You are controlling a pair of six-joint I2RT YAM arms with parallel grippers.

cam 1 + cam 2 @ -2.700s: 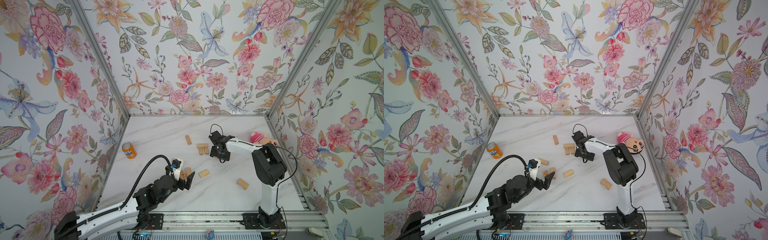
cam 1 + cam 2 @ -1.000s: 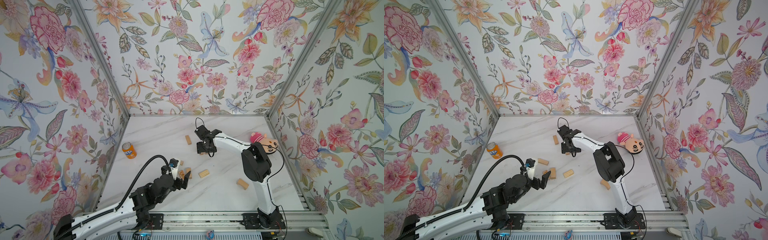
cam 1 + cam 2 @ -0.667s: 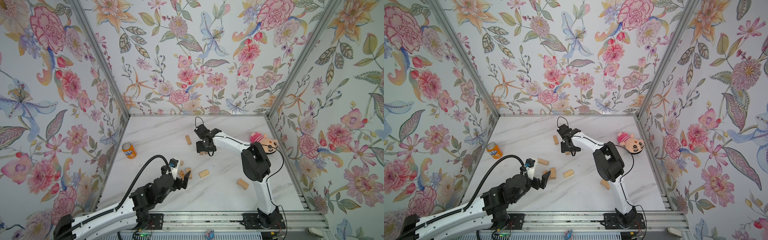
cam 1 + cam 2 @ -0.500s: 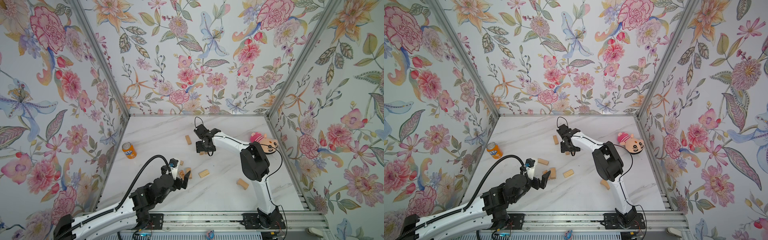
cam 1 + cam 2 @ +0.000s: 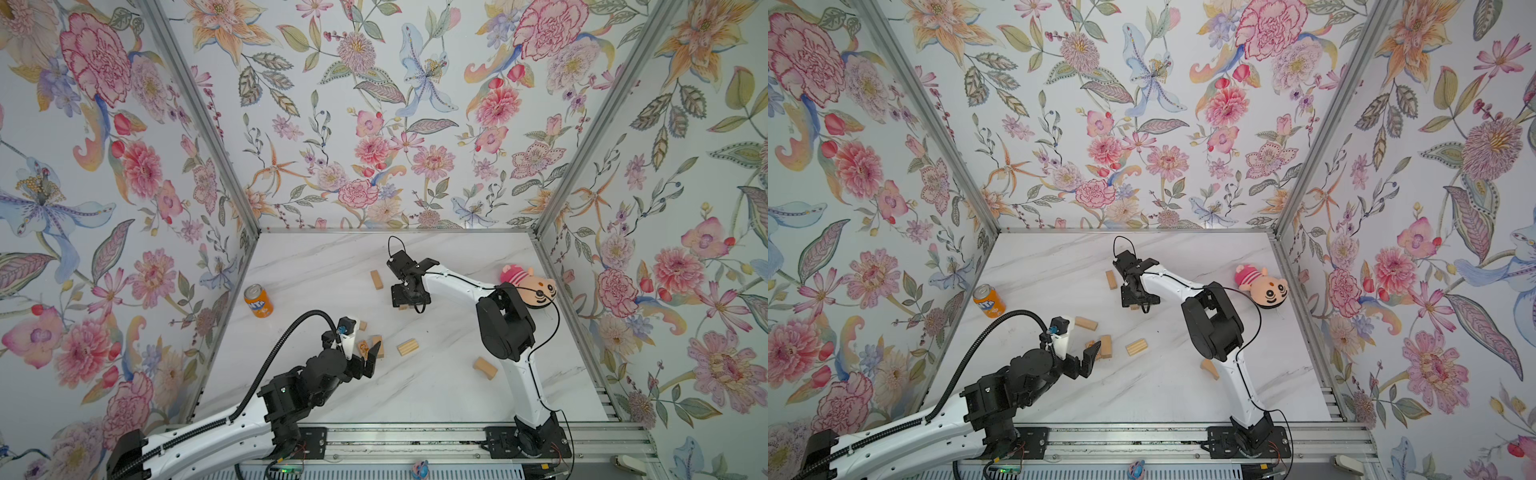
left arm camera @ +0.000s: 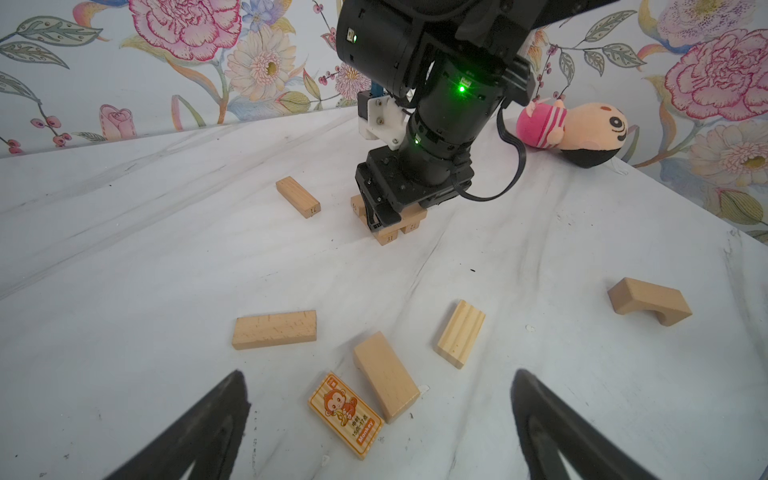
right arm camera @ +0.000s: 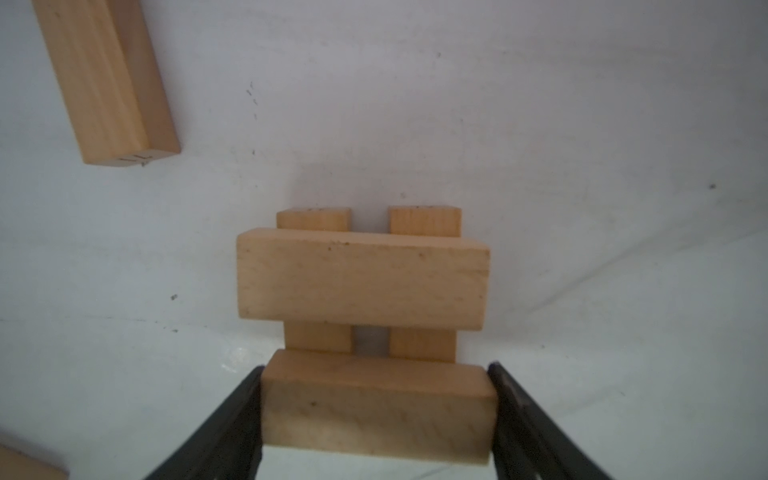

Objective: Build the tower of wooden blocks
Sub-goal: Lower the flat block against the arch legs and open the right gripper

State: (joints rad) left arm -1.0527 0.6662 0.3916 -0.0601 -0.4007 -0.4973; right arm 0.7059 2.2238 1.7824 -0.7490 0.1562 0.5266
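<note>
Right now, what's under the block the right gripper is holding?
Two bottom blocks lie side by side under the held block in the right gripper. Their near ends are covered by it.

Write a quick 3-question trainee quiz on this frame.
1. True or false: the left gripper hovers open over the monkey-print block.
2. The right gripper is: A) open and empty; B) shut on a wood block at the tower; C) out of view.
3. How many blocks form the tower's bottom layer in the right wrist view?

Key: 1 true; 2 B; 3 two.
</note>
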